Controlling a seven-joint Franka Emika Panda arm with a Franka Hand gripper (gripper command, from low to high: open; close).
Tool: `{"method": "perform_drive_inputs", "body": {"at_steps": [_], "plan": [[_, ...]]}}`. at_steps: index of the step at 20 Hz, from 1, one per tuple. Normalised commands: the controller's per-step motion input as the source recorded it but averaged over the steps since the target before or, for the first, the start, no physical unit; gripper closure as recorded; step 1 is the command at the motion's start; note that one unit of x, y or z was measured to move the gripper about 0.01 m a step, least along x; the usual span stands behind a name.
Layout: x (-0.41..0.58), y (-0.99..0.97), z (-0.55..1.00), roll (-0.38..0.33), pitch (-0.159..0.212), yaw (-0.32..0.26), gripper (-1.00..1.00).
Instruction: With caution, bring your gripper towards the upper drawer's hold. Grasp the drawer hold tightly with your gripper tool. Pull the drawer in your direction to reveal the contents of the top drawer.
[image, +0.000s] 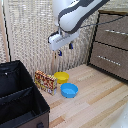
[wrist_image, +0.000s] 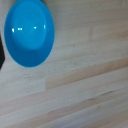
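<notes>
Tabletop (image: 95, 100): light wood planks, carrying all smaller items.

Drawer cabinet (image: 111, 42): brown, at the exterior view's right; top drawer (image: 114, 31) appears shut, its pale handle (image: 116, 32) untouched.

Black case (image: 20, 97): at the exterior view's lower left, open.

Robot arm (image: 75, 15): white, bulky, raised above the bowls.

Blue bowl (image: 69, 90): directly under the wrist camera. Yellow bowl (image: 61, 77) just behind it; patterned box (image: 45, 81) beside.

Gripper (image: 65, 49): hangs in free air, well apart from the handle. Jaws fully open, holding and touching nothing.

Progress, as judged: none done; approach, grasp and pull all remain.
</notes>
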Motion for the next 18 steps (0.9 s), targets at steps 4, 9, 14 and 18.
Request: {"method": "perform_drive_inputs", "body": {"at_steps": [4, 9, 14, 18], "plan": [[0.004, 0.0, 0.12, -0.346, 0.0, 0.145, -1.0], [0.027, 0.0, 0.12, -0.348, 0.0, 0.138, -1.0], [0.072, 0.0, 0.18, -0.336, 0.0, 0.134, -1.0], [0.164, 0.0, 0.26, -0.319, 0.0, 0.119, -1.0]]}}
